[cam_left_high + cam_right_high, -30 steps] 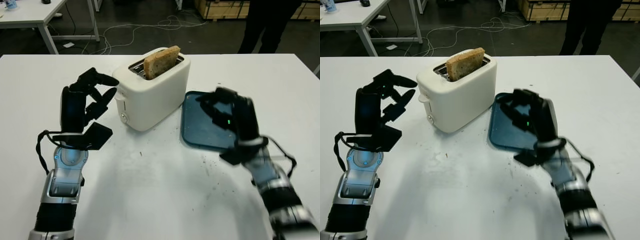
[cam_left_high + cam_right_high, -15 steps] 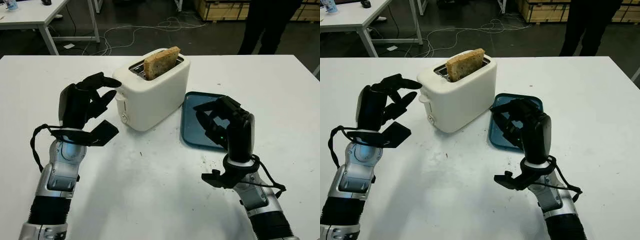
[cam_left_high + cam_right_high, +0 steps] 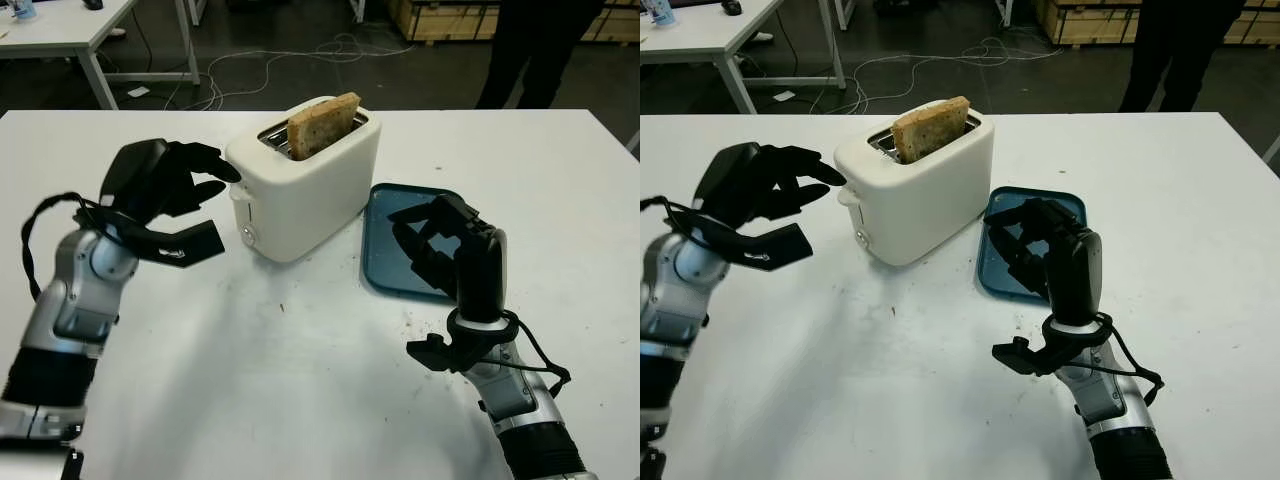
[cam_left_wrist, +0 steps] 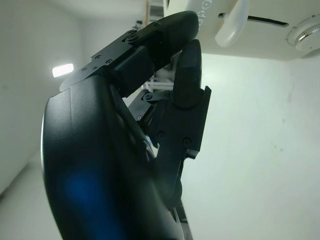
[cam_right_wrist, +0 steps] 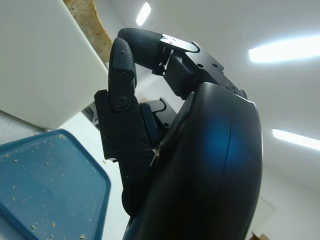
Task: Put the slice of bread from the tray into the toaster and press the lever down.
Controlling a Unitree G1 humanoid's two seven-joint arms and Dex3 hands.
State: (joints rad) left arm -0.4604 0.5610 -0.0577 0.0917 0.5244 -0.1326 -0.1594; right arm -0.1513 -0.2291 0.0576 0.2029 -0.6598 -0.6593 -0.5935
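So the bread slice [image 3: 324, 123] is already sitting in the slot of the toaster [image 3: 305, 185], sticking up well above the top rim, and the blue tray [image 3: 405, 240] just beside the toaster, on the side toward the worktop's right edge, has nothing but crumbs in it. That leaves the lever, as I read it. My left hand [image 3: 165, 185] is up at the end of the toaster that faces the worktop's left edge, holding nothing, fingers curled partway with the fingertips [image 3: 222, 172] right by the top corner of the casing. In the left wrist view the lever [image 4: 231, 22] is a pale knob just past my fingertip, with the dial [image 4: 306, 37] off to its side; I can't tell whether I'm touching it yet. The way I'd do this well: get one fingertip squarely on top of the knob, not on the casing edge, then push straight down along the slot until it latches. I'd watch that the toaster doesn't slide or tip toward the tray, it's probably light. My right hand [image 3: 455, 245] is raised over the near part of the tray, fingers curled and holding nothing, so I could brace with it if needed.
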